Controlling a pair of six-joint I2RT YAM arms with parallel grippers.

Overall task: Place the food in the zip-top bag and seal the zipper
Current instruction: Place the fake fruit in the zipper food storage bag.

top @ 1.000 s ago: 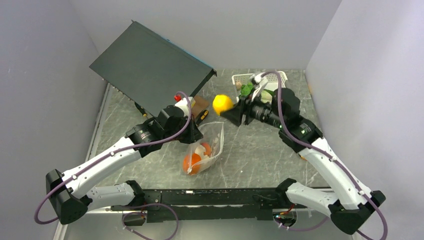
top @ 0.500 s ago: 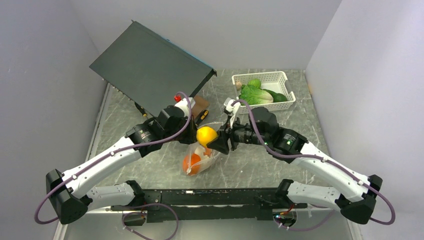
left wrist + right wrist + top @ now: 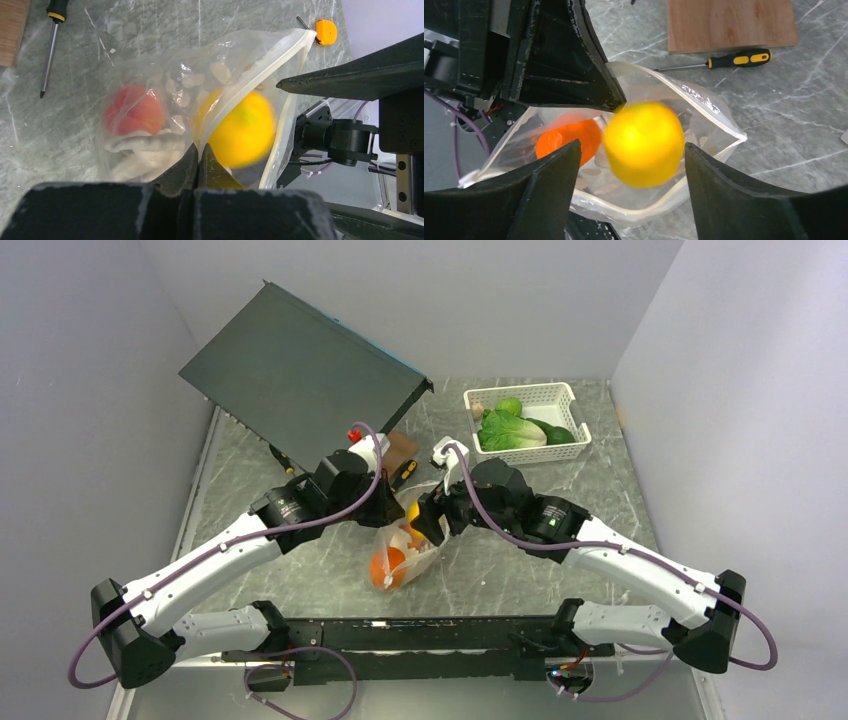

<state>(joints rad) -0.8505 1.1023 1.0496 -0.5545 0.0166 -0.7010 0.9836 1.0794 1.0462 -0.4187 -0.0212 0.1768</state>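
Jaws of the right hand (image 3: 631, 150) are standing wide, the round yellow toy fruit (image 3: 644, 143) loose between them, straight above the clear dotted plastic zip-top bag (image 3: 150, 75) whose rim the left hand (image 3: 199, 152) is pinching.

Left arm (image 3: 215, 560) reaching forward and inward from my left base, wrist pitched down. Left hand (image 3: 198, 150) pinched tight on rim of clear polka-dotted zip-top bag (image 3: 165, 70). Right arm (image 3: 620, 565) stretched in from right, wrist angled down-left. Right hand (image 3: 631, 152) spread wide, fingertips pointing left and partly down, just beside left hand.
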